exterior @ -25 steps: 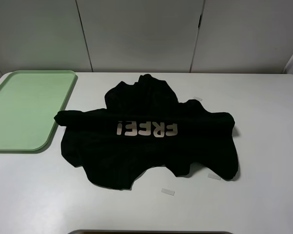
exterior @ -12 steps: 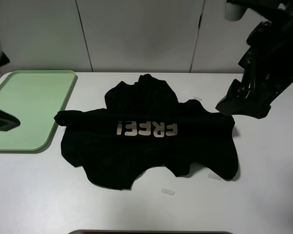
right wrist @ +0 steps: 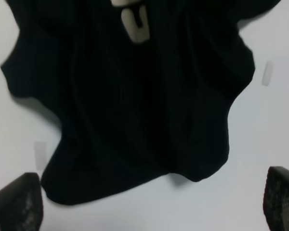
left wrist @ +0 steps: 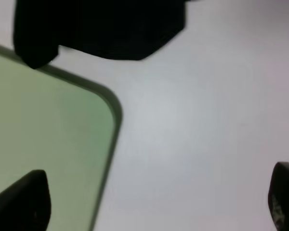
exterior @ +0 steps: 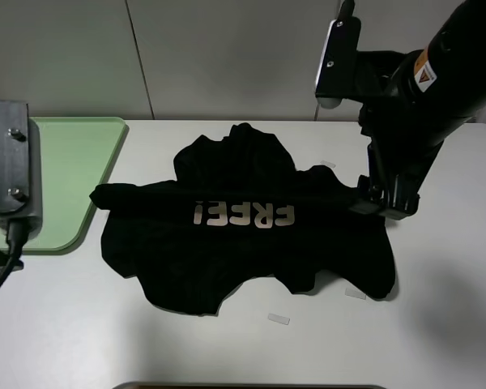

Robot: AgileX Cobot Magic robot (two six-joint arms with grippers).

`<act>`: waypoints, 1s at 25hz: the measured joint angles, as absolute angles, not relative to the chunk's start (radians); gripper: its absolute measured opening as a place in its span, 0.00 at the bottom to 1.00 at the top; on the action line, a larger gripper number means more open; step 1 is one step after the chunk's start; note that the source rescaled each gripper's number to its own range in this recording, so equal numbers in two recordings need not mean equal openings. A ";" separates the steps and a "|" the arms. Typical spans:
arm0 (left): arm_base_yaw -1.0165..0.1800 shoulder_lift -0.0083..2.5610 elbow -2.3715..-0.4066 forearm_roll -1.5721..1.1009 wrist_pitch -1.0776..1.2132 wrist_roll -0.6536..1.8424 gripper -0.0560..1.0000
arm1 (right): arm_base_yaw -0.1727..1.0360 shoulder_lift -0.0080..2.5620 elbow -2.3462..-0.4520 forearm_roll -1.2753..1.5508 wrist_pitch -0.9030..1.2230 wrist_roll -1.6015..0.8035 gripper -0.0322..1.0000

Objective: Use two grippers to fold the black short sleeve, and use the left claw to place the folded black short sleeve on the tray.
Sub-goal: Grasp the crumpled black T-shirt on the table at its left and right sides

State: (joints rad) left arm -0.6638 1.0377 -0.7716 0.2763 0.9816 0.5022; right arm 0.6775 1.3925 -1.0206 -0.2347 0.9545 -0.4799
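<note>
Black short sleeve (exterior: 243, 235) laid unfolded on the table (exterior: 437, 324), both claws spread wide.
The tray (exterior: 65, 162) is seen at nine o'clock of the shirt, just beside its sleeve. The left claw (left wrist: 154, 207) is opened wide over the tray's near corner. The right claw (right wrist: 149, 207), equally wide and empty, is poised over the shirt's three o'clock edge.

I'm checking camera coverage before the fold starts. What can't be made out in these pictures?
The tray: near-left part, exterior high view, covered by the left arm's grey block and cut off by the edge.
The black short sleeve: its edge on that view's right, behind the right arm.
The left claw: left wrist view is blurred; only its fingertips show, at the frame corners.
</note>
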 joint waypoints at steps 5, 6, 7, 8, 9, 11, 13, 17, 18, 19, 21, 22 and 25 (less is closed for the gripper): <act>-0.611 1.051 -0.766 0.277 0.872 0.505 0.88 | 0.678 1.444 -1.019 -0.266 0.946 -0.487 1.00; -0.605 1.065 -0.766 0.278 0.868 0.505 0.88 | 0.678 1.448 -1.019 -0.266 0.939 -0.493 1.00; -0.599 1.084 -0.766 0.279 0.865 0.505 0.87 | 0.678 1.450 -1.019 -0.266 0.927 -0.501 1.00; -0.593 1.104 -0.766 0.280 0.859 0.507 0.87 | 0.678 1.450 -1.019 -0.266 0.916 -0.509 1.00; -0.586 1.129 -0.766 0.280 0.848 0.513 0.86 | 0.678 1.450 -1.019 -0.267 0.907 -0.515 1.00; -0.569 1.178 -0.769 0.279 0.824 0.520 0.86 | 0.678 1.450 -1.019 -0.267 0.895 -0.530 1.00; -0.544 1.232 -0.777 0.278 0.791 0.523 0.86 | 0.678 1.450 -1.019 -0.267 0.875 -0.540 1.00; -0.498 1.351 -0.818 0.278 0.750 0.529 0.86 | 0.678 1.450 -1.018 -0.264 0.818 -0.563 1.00; -0.490 1.375 -0.829 0.278 0.745 0.536 0.86 | 0.678 1.450 -1.018 -0.264 0.802 -0.568 1.00; -0.485 1.398 -0.844 0.279 0.736 0.547 0.86 | 0.678 1.450 -1.018 -0.264 0.782 -0.580 1.00; -0.483 1.455 -0.874 0.279 0.721 0.568 0.86 | 0.668 1.452 -1.018 -0.263 0.761 -0.597 1.00; -0.483 1.476 -0.892 0.279 0.707 0.580 0.86 | 0.660 1.456 -1.018 -0.261 0.756 -0.607 1.00; -0.483 1.542 -0.933 0.280 0.679 0.599 0.85 | 0.618 1.479 -1.018 -0.261 0.751 -0.618 1.00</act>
State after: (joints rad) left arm -0.4826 1.5423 -0.9332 0.2796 0.6785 0.5988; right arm 0.6178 1.4795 -1.0182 -0.2610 0.7508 -0.6184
